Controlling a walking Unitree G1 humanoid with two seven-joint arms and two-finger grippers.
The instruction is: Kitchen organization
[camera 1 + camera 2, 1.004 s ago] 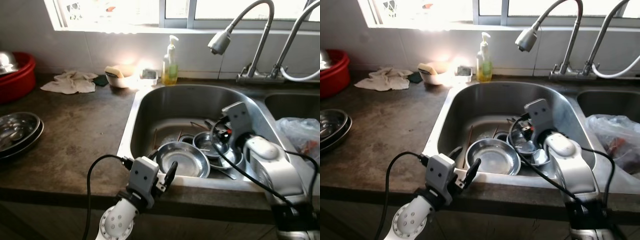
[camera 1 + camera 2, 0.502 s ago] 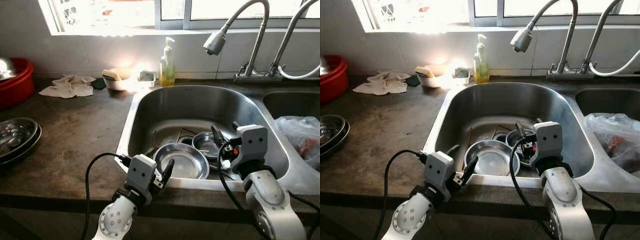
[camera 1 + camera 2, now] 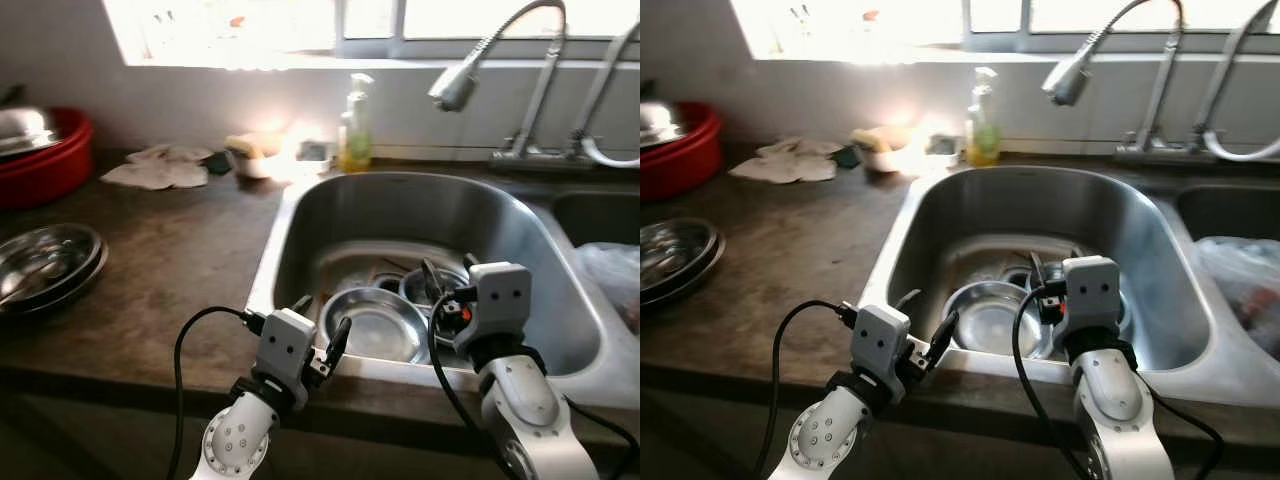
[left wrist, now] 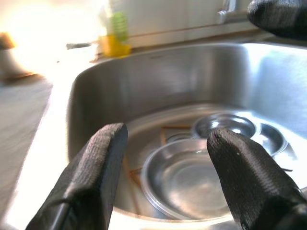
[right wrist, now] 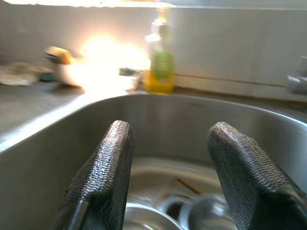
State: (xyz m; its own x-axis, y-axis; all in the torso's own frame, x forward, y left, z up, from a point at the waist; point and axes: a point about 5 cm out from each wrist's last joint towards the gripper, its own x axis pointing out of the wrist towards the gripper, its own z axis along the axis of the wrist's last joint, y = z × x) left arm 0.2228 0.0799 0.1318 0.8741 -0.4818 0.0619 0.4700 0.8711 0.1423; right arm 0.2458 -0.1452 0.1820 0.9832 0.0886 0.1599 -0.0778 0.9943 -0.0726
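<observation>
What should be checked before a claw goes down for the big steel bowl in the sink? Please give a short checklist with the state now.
1. Left claw open: ok, its fingers stand apart.
2. Right claw open: ok.
3. Both claws carry nothing: ok.
4. Big steel bowl reachable: ok, it lies near the sink's front rim, ahead of the left claw.
5. Bowl free of other things: cannot tell, smaller bowls lie close beside it.
6. Water off at the faucet: ok, no stream shows.
</observation>
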